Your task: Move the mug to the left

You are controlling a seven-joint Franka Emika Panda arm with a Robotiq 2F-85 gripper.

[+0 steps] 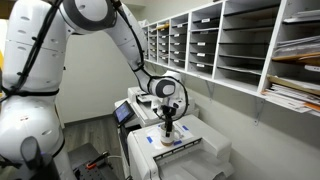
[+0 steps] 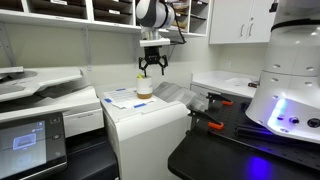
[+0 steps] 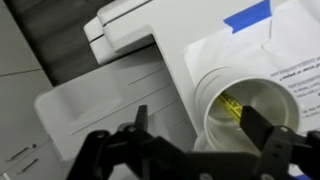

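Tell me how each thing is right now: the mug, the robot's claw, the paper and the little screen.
Mug: standing upright on the printer, not held, something yellow inside.
Gripper: open, hanging just above the mug.
Paper: lying flat on the printer, reaching to the mug.
Screen: lit up.

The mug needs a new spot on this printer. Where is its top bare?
Bare: the white printer top between the sheet and the wall, in exterior view 1. Crowded: around the mug itself, where the sheet lies and the open gripper hangs just above.
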